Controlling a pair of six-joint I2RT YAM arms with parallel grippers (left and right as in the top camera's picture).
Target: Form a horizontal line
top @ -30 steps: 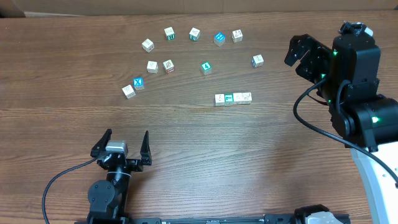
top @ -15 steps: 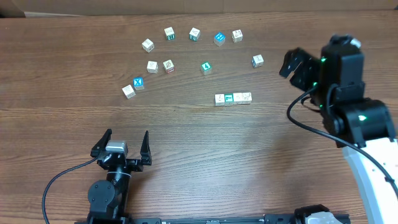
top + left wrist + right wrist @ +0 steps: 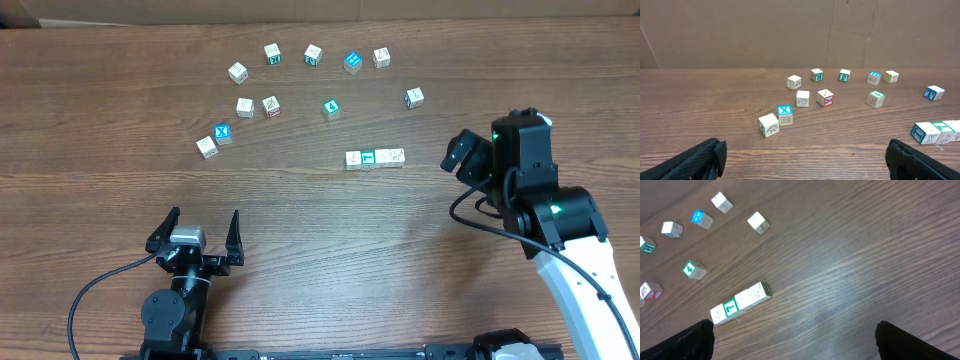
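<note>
Row of cubes [image 3: 375, 158] sits right of centre, four touching edge to edge, open wood below it. Right claw [image 3: 462, 155] hovers near the row's right end, fingers spread, empty. Left claw [image 3: 200, 236] at lower left, spread too, well apart from the loose cubes [image 3: 271, 104]

L wrist view: horizontal line [image 3: 938, 132] cut by R edge. Overhead: loose cubes [image 3: 271, 104], prints too small to read.

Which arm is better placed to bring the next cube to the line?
Right. The right gripper, open, hangs near the right end of the horizontal line, with a loose cube close by. The left gripper sits much farther from that line.
</note>
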